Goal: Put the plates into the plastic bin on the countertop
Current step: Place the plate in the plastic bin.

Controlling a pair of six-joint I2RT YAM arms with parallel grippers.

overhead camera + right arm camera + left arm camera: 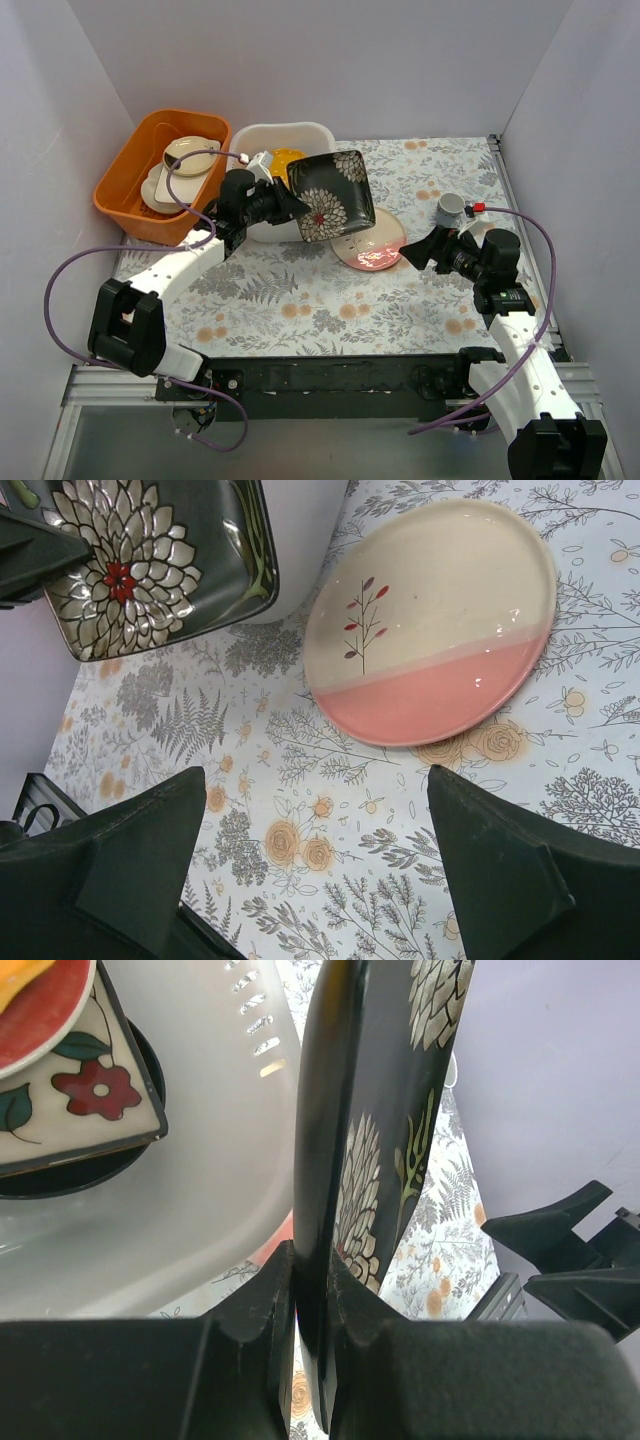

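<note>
My left gripper is shut on the left edge of the black floral rectangle plate. It holds the plate tilted on edge, in the air beside the white plastic bin. Inside the bin lie the cream square floral plate, a red-rimmed round plate on top of it and a dark round plate beneath. The pink-cream round plate rests flat on the countertop. My right gripper is open just short of it, holding nothing.
An orange tub with cream dishes stands left of the bin. A small grey cup sits behind my right gripper. Grey walls close in the back and both sides.
</note>
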